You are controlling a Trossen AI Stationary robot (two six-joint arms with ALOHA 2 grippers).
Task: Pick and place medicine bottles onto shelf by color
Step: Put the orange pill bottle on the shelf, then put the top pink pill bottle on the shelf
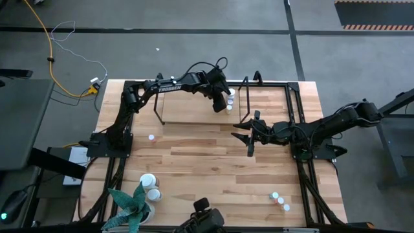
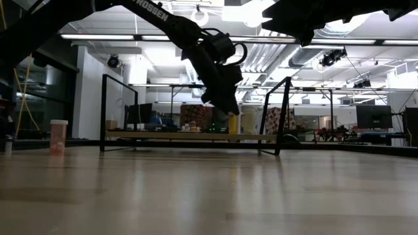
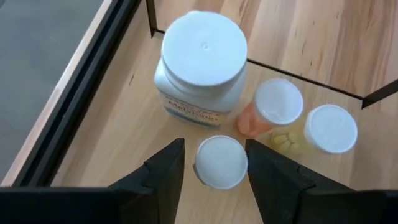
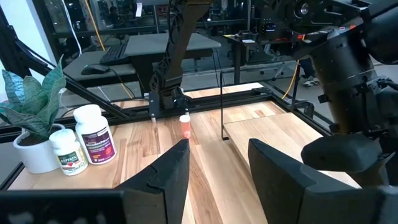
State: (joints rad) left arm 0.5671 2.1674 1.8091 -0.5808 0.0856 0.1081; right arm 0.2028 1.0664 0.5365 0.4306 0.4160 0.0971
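Note:
My left gripper [image 1: 220,103] hangs over the right end of the shelf [image 1: 194,111], pointing down and open. Its fingers stand on either side of a small white-capped bottle [image 3: 221,162], and a gap shows beside the cap. Next to it on the shelf stand a large white bottle [image 3: 200,59], an orange bottle [image 3: 273,106] and a yellow bottle [image 3: 329,129], both white-capped. My right gripper [image 1: 249,137] is open and empty over the middle of the table. Two larger white bottles [image 1: 151,186] stand by the plant. One small orange bottle [image 1: 151,137] stands alone, and three small ones [image 1: 281,201] stand near the front right.
The shelf's black tube hoops [image 1: 244,103] rise beside my left gripper. A green plant in a white pot [image 1: 132,204] stands at the near left corner. Bare tabletop [image 1: 207,162] lies between the shelf and the near edge.

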